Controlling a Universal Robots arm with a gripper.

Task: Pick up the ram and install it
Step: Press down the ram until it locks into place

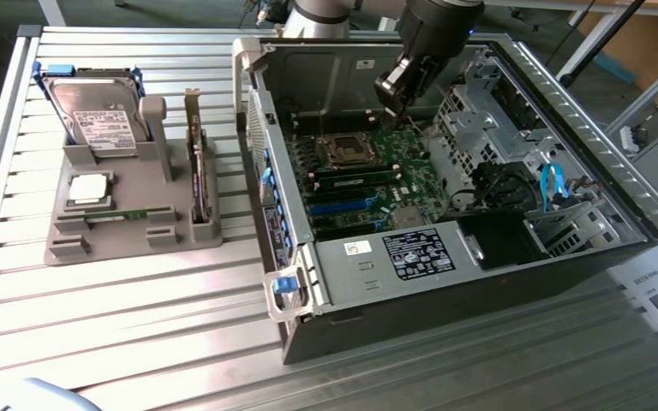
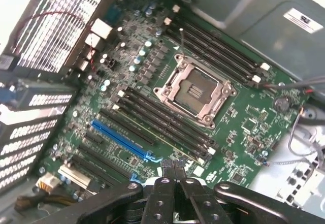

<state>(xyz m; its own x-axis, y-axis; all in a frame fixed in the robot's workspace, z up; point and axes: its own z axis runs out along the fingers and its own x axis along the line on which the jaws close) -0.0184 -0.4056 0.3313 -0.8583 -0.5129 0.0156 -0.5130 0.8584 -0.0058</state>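
Wrist view: the gripper [image 2: 175,170] has its jaws pressed together with nothing between them, poised over the motherboard [image 2: 167,97] near the blue slot [image 2: 122,140]. The case [image 1: 421,282] walls ring the board, leaving open room above it. The arm [image 1: 421,51] reaches down into the case. The ram [image 1: 117,216] lies in the grey holder [image 1: 134,240], well apart.

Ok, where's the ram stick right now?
In the exterior view the ram lies flat on the gray holder at that view's left, next to the silver processor, outside the open computer case.
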